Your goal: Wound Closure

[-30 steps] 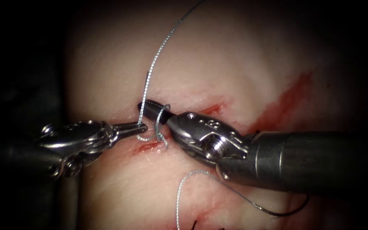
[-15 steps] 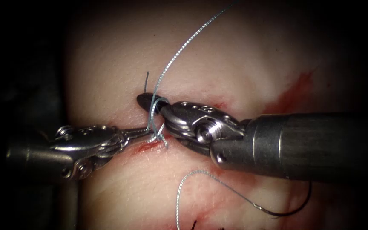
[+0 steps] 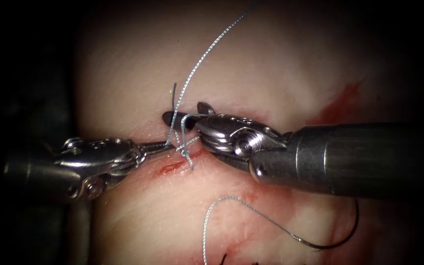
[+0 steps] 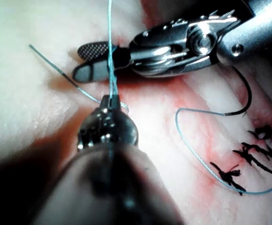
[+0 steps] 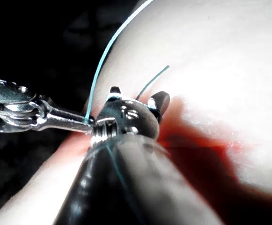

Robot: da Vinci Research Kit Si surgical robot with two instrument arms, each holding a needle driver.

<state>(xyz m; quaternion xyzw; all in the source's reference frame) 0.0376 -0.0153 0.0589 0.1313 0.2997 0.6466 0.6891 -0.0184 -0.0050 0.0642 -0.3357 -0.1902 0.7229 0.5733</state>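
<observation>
endoscope view, centre of frame: left tool (image 3: 165,145) enters from the left edge, fingers closed to a thin point and pinching the thread (image 3: 207,49) just left of the cut (image 3: 172,167); from that grip the strand climbs to the upper middle of the frame and leaves at the top edge. right tool (image 3: 185,114) enters from the right edge, shaft lying across the tissue (image 3: 271,64); its fingers are parted, one dark tip pointing left and the other raised just above it, with a loop of thread wound round them. a short free thread end (image 3: 174,93) stands up just beside those tips; cannot tell whether it lies between them, so right tool appears to hold nothing. the strands gather in a small knot (image 3: 186,156) at the upper end of the cut, between the two tools. needle (image 3: 342,238) lies loose on the tissue at lower right of frame, below the right shaft, held by neither tool and not in the tissue; its thread runs left in an arc and drops to the bottom edge. red fluid (image 3: 337,105) streaks the tissue at upper right, more along the cut. left wrist view: left tool (image 4: 110,99) closed on the vertical thread (image 4: 110,51), right tool (image 4: 86,61) spread beyond it, needle (image 4: 244,101) on the tissue, dark finished stitches (image 4: 248,157) nearby. right wrist view: right tool (image 5: 136,96) fingers apart, thread end (image 5: 152,80) rising between them, left tool (image 5: 86,123) gripping the strand.
</observation>
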